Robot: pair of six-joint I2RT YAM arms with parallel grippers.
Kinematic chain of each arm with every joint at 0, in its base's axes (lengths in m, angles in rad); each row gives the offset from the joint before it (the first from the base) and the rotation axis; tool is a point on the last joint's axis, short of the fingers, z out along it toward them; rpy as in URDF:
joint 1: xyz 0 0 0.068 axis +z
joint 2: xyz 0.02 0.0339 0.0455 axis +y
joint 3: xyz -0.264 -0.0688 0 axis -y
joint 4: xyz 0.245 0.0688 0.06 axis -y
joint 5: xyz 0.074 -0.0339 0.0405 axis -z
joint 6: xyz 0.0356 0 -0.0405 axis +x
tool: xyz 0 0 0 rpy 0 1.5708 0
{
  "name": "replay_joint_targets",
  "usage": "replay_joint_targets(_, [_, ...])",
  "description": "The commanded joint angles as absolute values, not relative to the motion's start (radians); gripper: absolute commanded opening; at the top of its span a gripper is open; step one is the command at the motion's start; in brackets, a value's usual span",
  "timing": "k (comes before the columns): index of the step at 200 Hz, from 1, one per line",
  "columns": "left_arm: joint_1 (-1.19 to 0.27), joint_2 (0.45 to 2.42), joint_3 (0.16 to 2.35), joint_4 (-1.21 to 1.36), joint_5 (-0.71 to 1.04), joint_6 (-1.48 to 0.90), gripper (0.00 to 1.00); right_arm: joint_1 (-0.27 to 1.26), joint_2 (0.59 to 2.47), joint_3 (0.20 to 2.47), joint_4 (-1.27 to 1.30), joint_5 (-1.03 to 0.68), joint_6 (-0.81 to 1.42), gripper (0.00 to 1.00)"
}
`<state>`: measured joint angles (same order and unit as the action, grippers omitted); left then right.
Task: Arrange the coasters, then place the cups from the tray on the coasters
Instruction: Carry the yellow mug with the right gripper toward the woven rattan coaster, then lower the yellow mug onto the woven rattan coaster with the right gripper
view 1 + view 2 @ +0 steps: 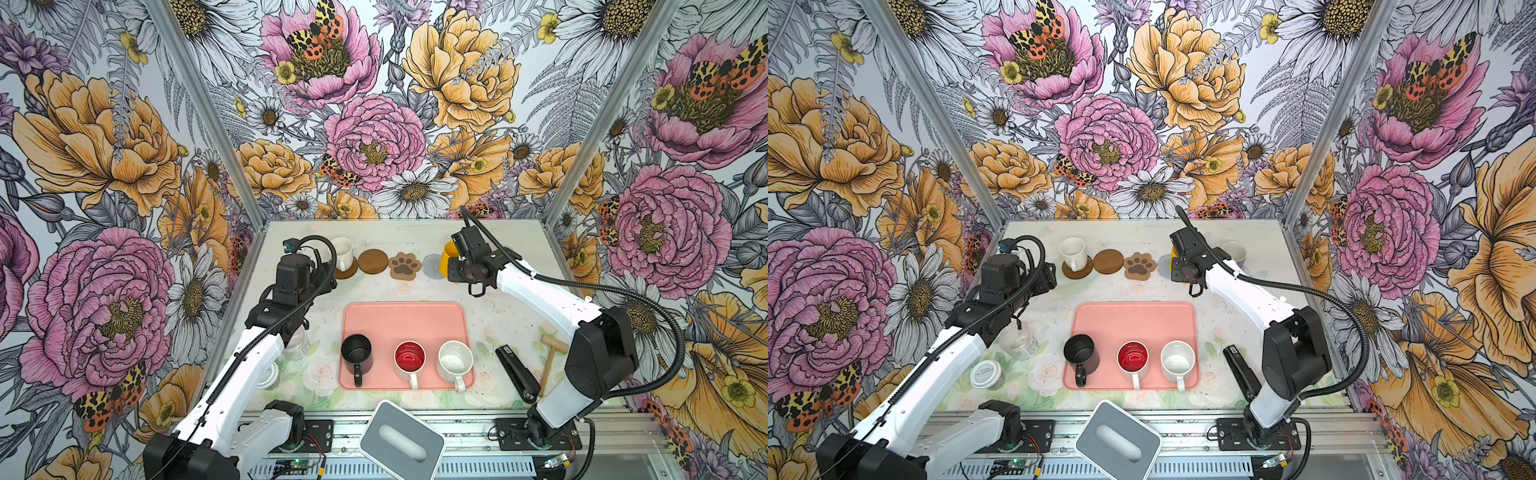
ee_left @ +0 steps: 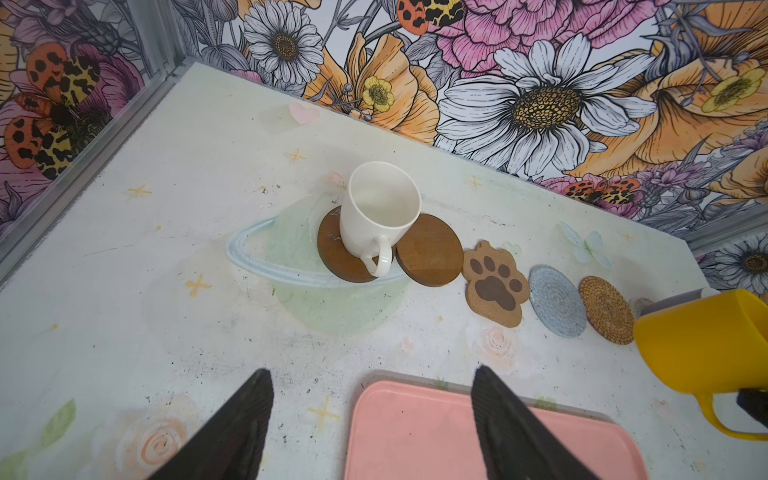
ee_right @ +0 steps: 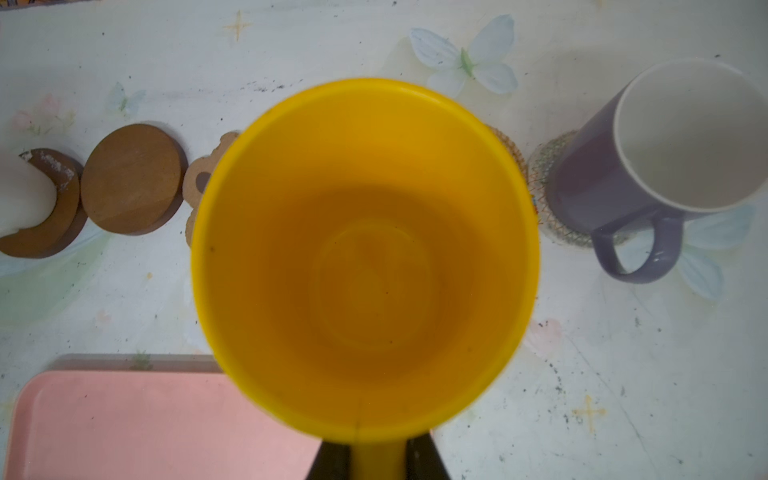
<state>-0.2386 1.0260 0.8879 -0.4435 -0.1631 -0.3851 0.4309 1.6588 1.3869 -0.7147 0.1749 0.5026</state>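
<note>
The right hand [image 3: 376,457] is closed on the handle of the yellow cup [image 3: 365,257], its dark fingers [image 3: 424,461] pinching the loop from both sides. The cup's mouth faces the wrist camera. The cup hangs over the far row of coasters, between the paw-shaped coaster [image 2: 494,282] and the lavender cup [image 3: 665,166]. The left wrist view suggests it is raised off the worktop [image 2: 166,291], though I cannot tell whether the grey woven coaster [image 2: 555,299] or the rattan coaster [image 2: 606,309] lies under it. It looks stiff, smooth and fairly light, but held by the handle alone its body sits off to one side and could swing, so a slow, level set-down seems wise. The left hand [image 2: 372,374] is open and empty, near the cream cup [image 2: 378,216] standing on a brown coaster [image 2: 332,249]. Three more cups wait on the tray [image 1: 407,320]. Their handles point toward its near edge, the natural place to grip, and they look like breakable china.
</note>
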Motion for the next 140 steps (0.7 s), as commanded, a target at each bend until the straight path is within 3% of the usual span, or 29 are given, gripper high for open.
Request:
replay_joint_targets(1, [-0.229,1.030,0.883,-0.412,-0.148,-0.378,0.76,0.385,1.700,1.461,-0.657,0.161,0.459,0.00])
replay_joint_targets(140, [-0.229,1.035,0.888,-0.411,-0.130,-0.382,0.76,0.263,1.968,1.684,-0.635,0.129,0.414,0.00])
